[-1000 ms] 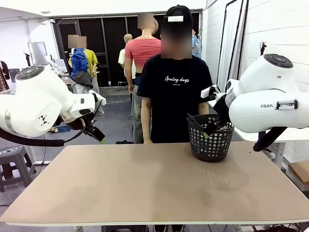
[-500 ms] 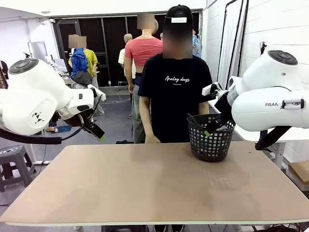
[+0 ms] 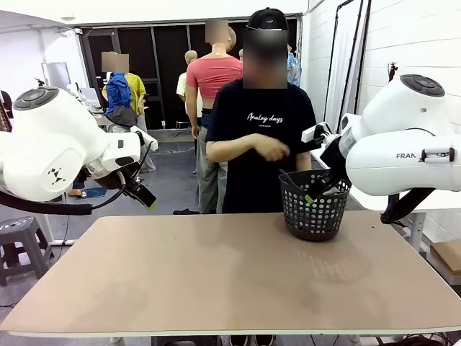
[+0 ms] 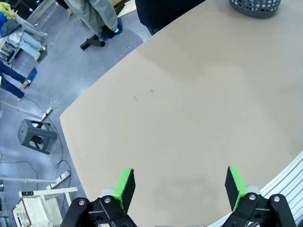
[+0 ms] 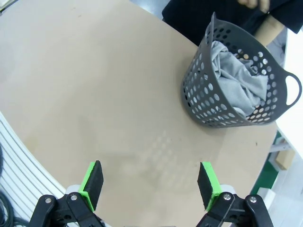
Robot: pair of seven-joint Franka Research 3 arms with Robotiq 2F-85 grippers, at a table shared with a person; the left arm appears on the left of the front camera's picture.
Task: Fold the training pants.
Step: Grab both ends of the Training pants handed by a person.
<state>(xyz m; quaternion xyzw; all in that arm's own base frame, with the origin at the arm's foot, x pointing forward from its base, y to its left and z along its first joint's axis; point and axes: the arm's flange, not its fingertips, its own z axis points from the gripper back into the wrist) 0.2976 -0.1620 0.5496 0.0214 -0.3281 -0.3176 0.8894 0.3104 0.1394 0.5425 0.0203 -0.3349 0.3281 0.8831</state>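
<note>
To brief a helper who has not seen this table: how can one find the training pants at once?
Look at the tan table; near its far right corner, before the person, stands a dark perforated plastic basket. The training pants are the crumpled light grey cloth inside it, the only cloth on the table.

White rounded arms (image 3: pixel 57 155), black left pincer (image 4: pixel 180 184), black right pincer (image 5: pixel 150 182), green pads (image 4: pixel 124 185)

White brick wall (image 3: pixel 414 43) on the right, dark panels (image 3: pixel 162 65) at the back — grey floor (image 3: pixel 176 184), a grey stool (image 3: pixel 21 229) beside the tan table (image 3: pixel 216 288).
</note>
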